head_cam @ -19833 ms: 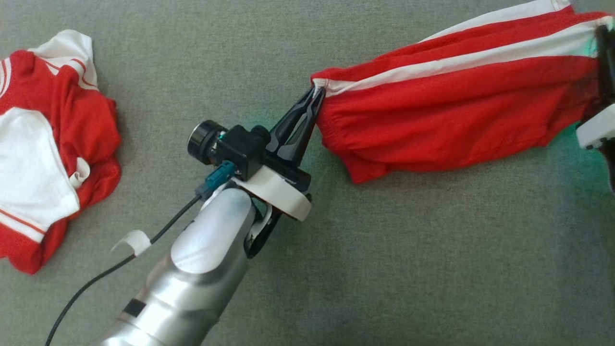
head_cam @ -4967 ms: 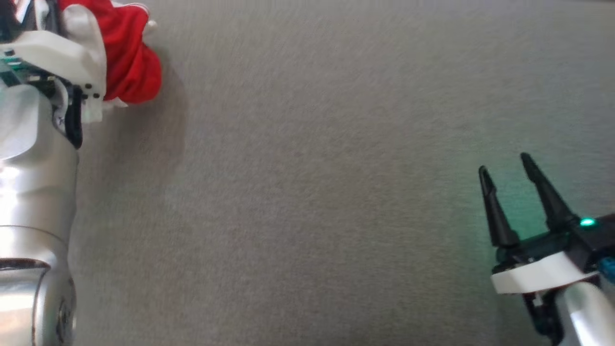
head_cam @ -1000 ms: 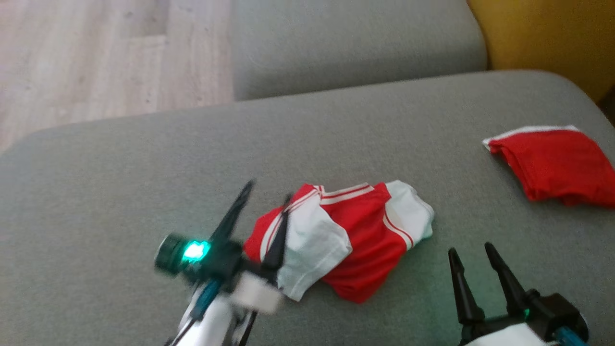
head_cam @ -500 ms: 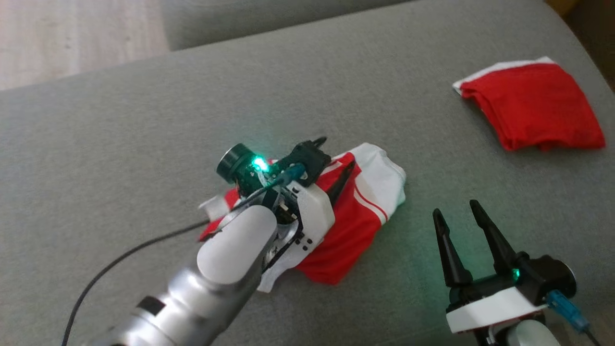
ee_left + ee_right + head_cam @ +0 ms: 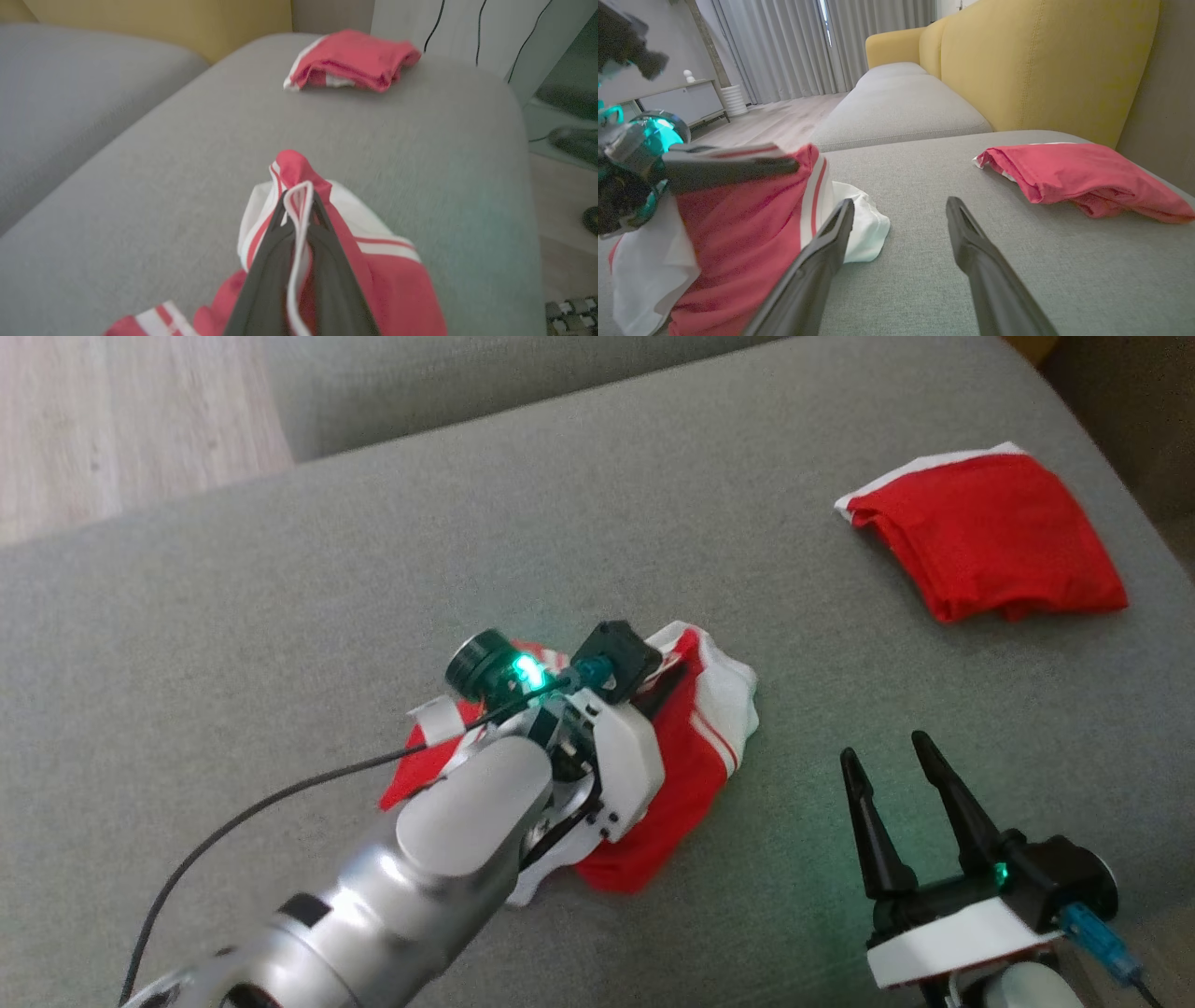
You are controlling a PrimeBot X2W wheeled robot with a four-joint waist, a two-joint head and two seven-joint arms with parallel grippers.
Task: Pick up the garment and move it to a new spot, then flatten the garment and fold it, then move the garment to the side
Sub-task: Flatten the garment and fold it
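A crumpled red-and-white jersey [image 5: 695, 747] lies in the middle of the grey cushion [image 5: 280, 616]. My left gripper [image 5: 665, 674] is over it, shut on a white-trimmed fold of the jersey [image 5: 373, 261], which sticks up between the dark fingers of the left gripper [image 5: 299, 210]. The arm hides much of the cloth. Off to the jersey's right, my right gripper [image 5: 885, 747] is open with nothing in it. In the right wrist view the open right gripper [image 5: 900, 205] points past the raised jersey [image 5: 738, 233].
A folded red garment [image 5: 990, 537] lies at the cushion's far right corner, also seen as the folded red garment [image 5: 1073, 179]. A yellow sofa back [image 5: 1041, 60] rises behind it. A second grey cushion [image 5: 896, 107] and wooden floor [image 5: 121, 411] lie beyond. A black cable [image 5: 233, 821] trails from my left arm.
The head camera has shifted. My left gripper has come over the jersey from its left and shut on a fold of it. The right gripper is now open.
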